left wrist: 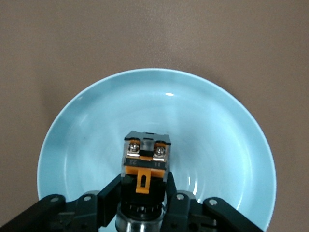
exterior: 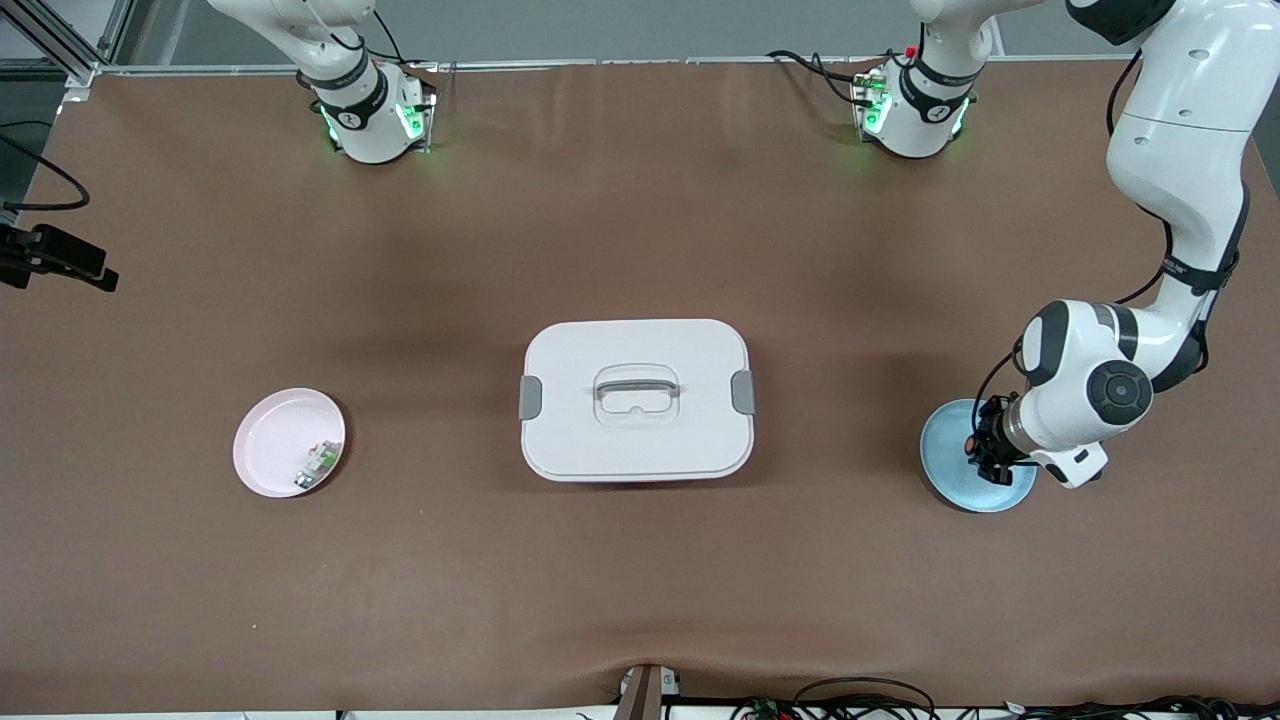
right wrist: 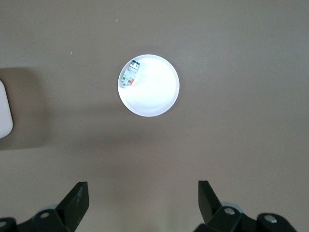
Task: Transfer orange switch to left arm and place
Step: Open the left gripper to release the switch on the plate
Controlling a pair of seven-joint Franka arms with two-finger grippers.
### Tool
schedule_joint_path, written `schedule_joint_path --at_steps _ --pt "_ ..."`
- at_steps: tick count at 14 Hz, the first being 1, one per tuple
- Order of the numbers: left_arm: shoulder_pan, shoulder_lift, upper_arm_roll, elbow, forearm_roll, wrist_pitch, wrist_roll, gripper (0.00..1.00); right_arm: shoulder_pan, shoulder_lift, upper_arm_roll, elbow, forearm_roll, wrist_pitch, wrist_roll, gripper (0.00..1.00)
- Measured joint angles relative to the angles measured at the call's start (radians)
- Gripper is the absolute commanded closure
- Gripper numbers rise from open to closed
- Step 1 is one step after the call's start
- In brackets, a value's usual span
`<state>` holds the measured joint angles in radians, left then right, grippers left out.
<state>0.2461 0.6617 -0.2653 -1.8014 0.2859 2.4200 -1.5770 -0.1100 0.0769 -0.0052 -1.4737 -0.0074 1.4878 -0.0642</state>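
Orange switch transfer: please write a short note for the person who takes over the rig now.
Left claw: shut on the orange switch, low over the blue plate at the left arm's end of the table.
Right claw: open, empty, up in the air off to the side of the pink plate, waiting.
The box stands mid-table between the two plates, lid on. A whitish-green part lies in the pink plate.
Done: switch gripped.
Left: open the left claw to release the switch on the blue plate, then back away.
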Motion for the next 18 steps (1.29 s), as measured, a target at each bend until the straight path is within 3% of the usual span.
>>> schedule_joint_path --at_steps 2,5,6,8,10,18 --pt "0.002 0.000 0.000 0.000 0.017 0.002 0.000 0.47 -0.003 0.018 -0.003 0.022 0.000 -0.002 0.000 0.00" --pt "0.002 0.000 0.000 0.000 0.032 0.009 0.000 0.18 -0.005 0.025 -0.007 0.044 0.000 -0.004 0.000 0.00" --pt "0.002 0.000 0.000 0.000 0.033 0.011 0.000 0.12 -0.005 0.025 -0.007 0.049 0.000 -0.005 0.000 0.00" --pt "0.002 0.000 -0.001 0.000 0.034 0.018 0.000 0.11 -0.010 0.025 -0.009 0.052 0.000 -0.004 0.005 0.00" --pt "0.002 -0.001 -0.001 0.001 0.034 0.033 0.000 0.00 -0.028 0.026 -0.009 0.053 0.002 0.001 0.006 0.00" --pt "-0.012 -0.053 -0.010 0.017 0.033 0.034 0.001 0.00 -0.016 0.026 0.008 0.057 0.011 0.007 0.007 0.00"
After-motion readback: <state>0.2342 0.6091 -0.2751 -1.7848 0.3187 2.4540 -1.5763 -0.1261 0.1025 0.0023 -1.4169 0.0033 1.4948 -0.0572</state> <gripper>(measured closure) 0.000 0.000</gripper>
